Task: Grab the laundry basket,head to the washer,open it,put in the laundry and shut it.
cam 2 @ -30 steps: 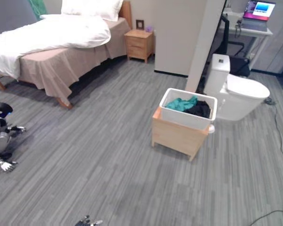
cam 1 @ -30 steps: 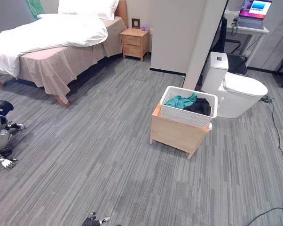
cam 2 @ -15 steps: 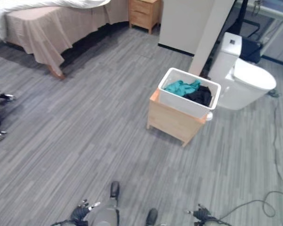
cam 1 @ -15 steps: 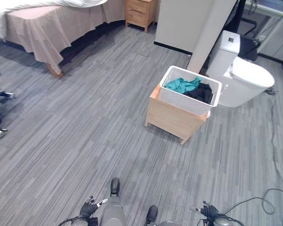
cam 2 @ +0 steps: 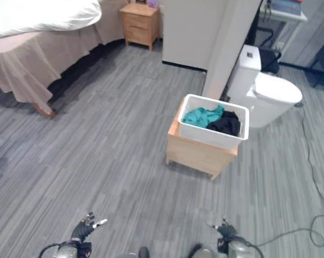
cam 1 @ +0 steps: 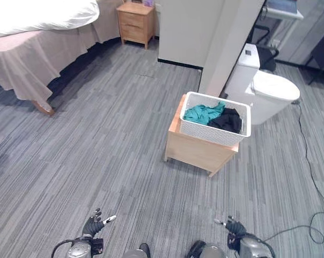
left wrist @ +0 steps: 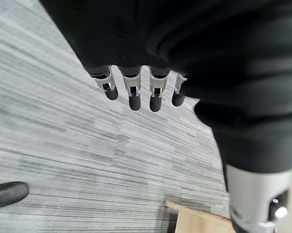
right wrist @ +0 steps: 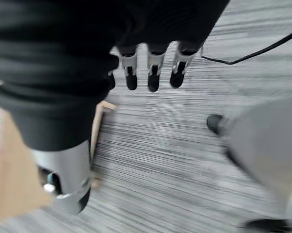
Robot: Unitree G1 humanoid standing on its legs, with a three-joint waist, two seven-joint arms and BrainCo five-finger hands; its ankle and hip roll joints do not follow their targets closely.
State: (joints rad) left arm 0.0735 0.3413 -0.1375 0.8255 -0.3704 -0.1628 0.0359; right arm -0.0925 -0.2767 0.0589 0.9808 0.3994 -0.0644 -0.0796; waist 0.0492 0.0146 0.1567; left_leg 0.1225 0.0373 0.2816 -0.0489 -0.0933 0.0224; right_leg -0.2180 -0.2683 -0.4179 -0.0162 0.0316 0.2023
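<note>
A bed with a white duvet stood at the far left, a wooden nightstand beside it against the wall. Low in the view the left hand hung with fingers relaxed and straight, holding nothing. Well ahead, the white laundry basket, with teal and black clothes inside, sat on a low wooden stand on the grey floor. A white toilet stood just beyond it, to the right. The right hand hung equally slack and empty. By my reading, nothing was done yet: the basket was ungrabbed, and the washer steps all remained.
</note>
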